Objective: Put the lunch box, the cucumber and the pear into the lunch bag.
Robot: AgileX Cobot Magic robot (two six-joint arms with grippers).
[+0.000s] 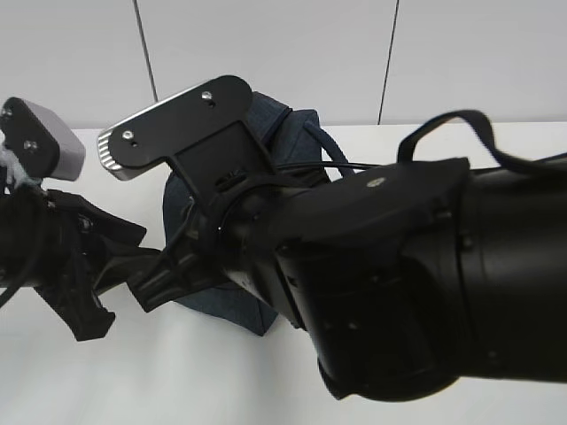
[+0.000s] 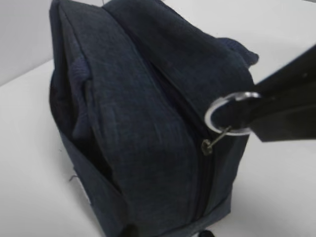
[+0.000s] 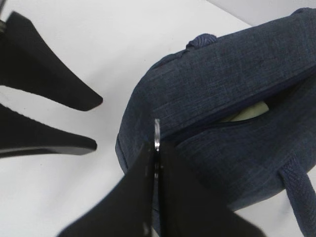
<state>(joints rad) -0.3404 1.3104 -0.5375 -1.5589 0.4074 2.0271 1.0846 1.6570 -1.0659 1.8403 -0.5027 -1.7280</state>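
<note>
The navy lunch bag (image 2: 138, 113) stands on the white table; it also shows in the right wrist view (image 3: 237, 79) and the exterior view (image 1: 270, 124). My right gripper (image 3: 157, 148) is shut on the metal zipper ring (image 2: 231, 114) near the bag's end. The zip gapes further along, and something pale green (image 3: 247, 111) shows inside. My left gripper (image 3: 96, 123) is open and empty, its tips just off the bag's end; it shows at the left of the exterior view (image 1: 124, 279). The cucumber and the pear are out of view.
The right arm (image 1: 416, 274) fills the foreground of the exterior view and hides most of the bag. A fabric handle (image 3: 298, 182) lies along the bag's side. A white wall (image 1: 310, 53) stands behind the white table (image 3: 74, 39).
</note>
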